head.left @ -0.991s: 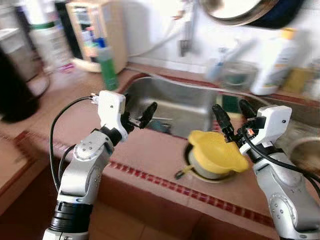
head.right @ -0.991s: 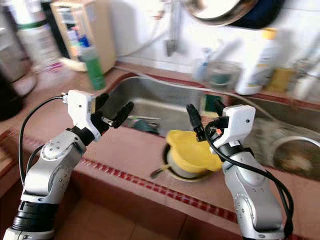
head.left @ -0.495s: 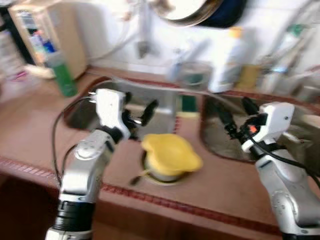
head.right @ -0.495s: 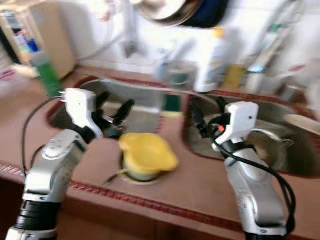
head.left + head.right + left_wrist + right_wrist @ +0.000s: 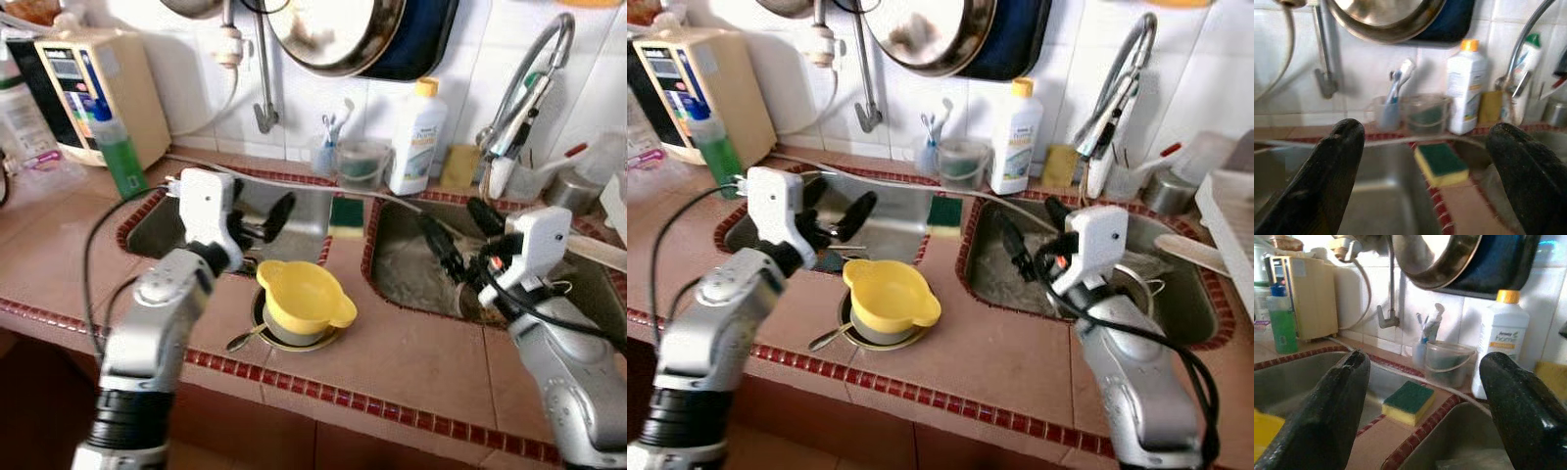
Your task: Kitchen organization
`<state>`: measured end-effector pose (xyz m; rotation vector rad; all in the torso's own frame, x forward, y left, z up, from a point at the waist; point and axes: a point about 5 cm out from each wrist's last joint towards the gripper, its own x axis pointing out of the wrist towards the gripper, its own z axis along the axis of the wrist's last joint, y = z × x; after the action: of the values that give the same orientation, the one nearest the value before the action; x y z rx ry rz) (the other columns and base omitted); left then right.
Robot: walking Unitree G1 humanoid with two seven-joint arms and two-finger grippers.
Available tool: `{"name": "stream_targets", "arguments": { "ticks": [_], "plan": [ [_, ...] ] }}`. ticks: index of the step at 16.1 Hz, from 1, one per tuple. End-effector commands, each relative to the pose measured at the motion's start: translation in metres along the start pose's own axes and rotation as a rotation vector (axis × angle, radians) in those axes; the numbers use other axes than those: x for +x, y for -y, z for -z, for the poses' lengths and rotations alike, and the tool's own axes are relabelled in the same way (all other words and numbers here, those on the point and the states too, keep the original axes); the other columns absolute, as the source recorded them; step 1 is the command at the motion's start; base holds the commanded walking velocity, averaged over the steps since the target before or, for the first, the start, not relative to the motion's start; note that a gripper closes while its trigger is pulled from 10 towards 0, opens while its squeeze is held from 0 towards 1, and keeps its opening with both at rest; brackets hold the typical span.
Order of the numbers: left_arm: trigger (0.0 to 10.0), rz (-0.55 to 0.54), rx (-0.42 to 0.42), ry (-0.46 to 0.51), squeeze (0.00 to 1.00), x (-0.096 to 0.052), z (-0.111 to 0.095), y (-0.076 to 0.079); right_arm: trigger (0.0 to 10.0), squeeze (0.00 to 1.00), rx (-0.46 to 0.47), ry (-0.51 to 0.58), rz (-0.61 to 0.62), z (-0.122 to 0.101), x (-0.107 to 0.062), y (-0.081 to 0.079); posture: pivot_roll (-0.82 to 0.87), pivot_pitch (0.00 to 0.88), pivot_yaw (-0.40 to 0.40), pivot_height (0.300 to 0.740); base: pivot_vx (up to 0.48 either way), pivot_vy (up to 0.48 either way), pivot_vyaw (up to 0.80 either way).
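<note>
On the terracotta-tiled counter point(image 5: 411, 357), in front of the two steel sink basins, a yellow plastic bowl with small side handles point(image 5: 302, 297) sits nested on top of a grey dish, with a metal spoon point(image 5: 245, 339) poking out from under it toward the counter edge. The left gripper point(image 5: 257, 221) hovers just behind the bowl, over the rim of the left sink basin point(image 5: 157, 227), its two black fingers spread and holding nothing; the right gripper point(image 5: 458, 235) hangs over the right sink basin point(image 5: 411, 269), well apart from the bowl, fingers likewise parted and empty. A green-and-yellow sponge point(image 5: 1441, 164) lies on the divider behind the bowl, and a white detergent bottle with an orange cap point(image 5: 414, 139) stands against the tiled wall. The bowl looks light and stiff, probably smooth enough to slip, so pinching the rim beside one handle seems the surest hold; since it rests loosely on the dish below, a straight lift would likely avoid dragging the spoon along.
</note>
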<state>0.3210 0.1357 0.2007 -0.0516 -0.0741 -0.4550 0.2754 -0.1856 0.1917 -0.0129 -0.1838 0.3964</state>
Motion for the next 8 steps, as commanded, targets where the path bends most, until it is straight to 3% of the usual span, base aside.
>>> {"name": "stream_targets", "arguments": {
  "ticks": [1,4,5,8],
  "plan": [
    [10.0,0.020,0.022,-0.026,0.00,0.000,-0.005,0.001,10.0,0.00,-0.013,-0.006,-0.028,-0.003,-0.001,-0.001,-0.24,0.005,0.033,0.740,0.000,0.000,0.00],
    [10.0,0.129,0.095,-0.136,0.00,-0.010,-0.003,0.007,10.0,0.00,-0.046,-0.027,-0.061,-0.004,-0.005,0.010,-0.24,0.021,0.033,0.740,0.000,0.000,0.00],
    [10.0,0.153,0.102,-0.130,0.00,-0.011,-0.002,0.011,10.0,0.00,-0.055,-0.031,-0.068,-0.005,-0.004,0.012,-0.24,0.021,0.032,0.740,0.000,0.000,0.00],
    [10.0,0.202,0.026,-0.128,0.00,-0.012,0.004,0.027,10.0,0.00,-0.067,-0.070,-0.180,-0.003,0.000,0.013,-0.24,0.027,0.026,0.740,0.000,0.000,0.00]
  ]
}}
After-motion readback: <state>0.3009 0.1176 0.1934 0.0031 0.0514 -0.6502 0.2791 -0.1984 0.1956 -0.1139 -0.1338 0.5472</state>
